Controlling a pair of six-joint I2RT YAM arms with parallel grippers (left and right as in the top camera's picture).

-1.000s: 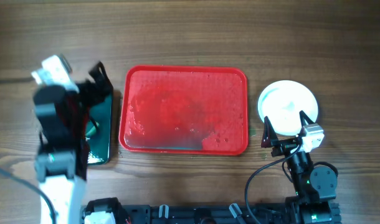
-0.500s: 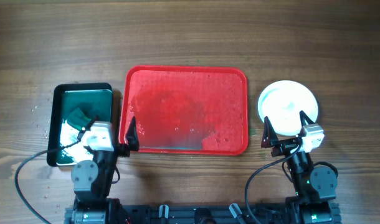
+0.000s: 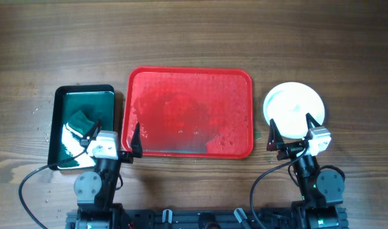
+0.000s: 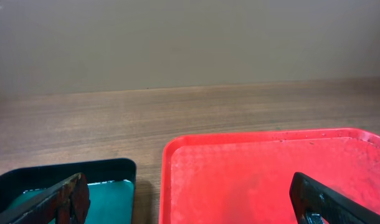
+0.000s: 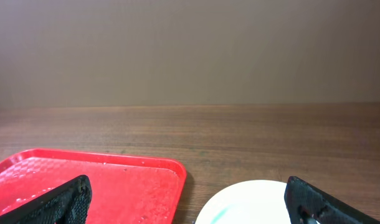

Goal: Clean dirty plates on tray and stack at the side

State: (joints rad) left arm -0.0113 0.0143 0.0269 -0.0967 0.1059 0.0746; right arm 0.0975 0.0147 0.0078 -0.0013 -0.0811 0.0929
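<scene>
The red tray (image 3: 189, 72) lies lengthwise left–right, black tray (image 3: 56, 127) at left, plate (image 3: 293, 103) at right; left tool (image 3: 114, 132) and right tool (image 3: 292, 127) wide.

My left gripper (image 3: 114, 135) and right gripper (image 3: 292, 132) share black tapered fingers, white wrist blocks, round grey joints, looping black cables.

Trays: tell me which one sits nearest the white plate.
The large red tray, right beside the white plate; the smaller black tray lies on the red one's far side.
</scene>
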